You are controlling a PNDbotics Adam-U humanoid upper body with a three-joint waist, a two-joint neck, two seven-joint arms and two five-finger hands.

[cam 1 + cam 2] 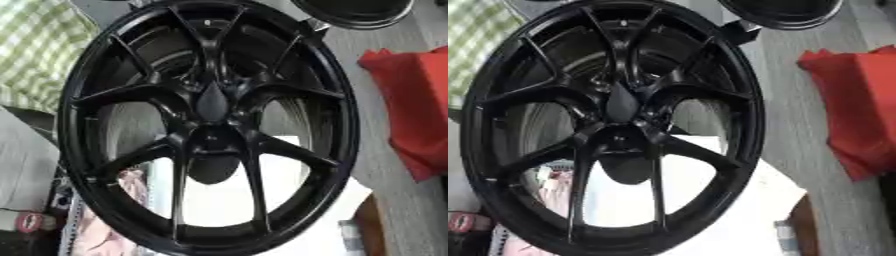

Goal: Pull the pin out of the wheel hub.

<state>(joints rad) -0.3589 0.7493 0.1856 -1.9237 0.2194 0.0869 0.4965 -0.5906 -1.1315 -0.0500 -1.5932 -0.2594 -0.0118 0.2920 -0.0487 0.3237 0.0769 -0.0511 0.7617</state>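
Observation:
A glossy black wheel [79,125] with several thin spokes fills both views, lying tilted and facing me. Its hub [210,137] sits at the middle, where the spokes meet. Just above the hub lies a dark teardrop-shaped piece [212,104], and a dark rounded shape [213,171] shows behind the spokes below it. I cannot make out a pin as a separate part. Neither of my hands shows in either view.
A red cloth [413,105] lies on the grey surface to the right. A green-checked cloth [35,45] is at the upper left. Part of another black round rim [350,14] shows at the top right. A small red-and-white object [31,221] sits at the lower left.

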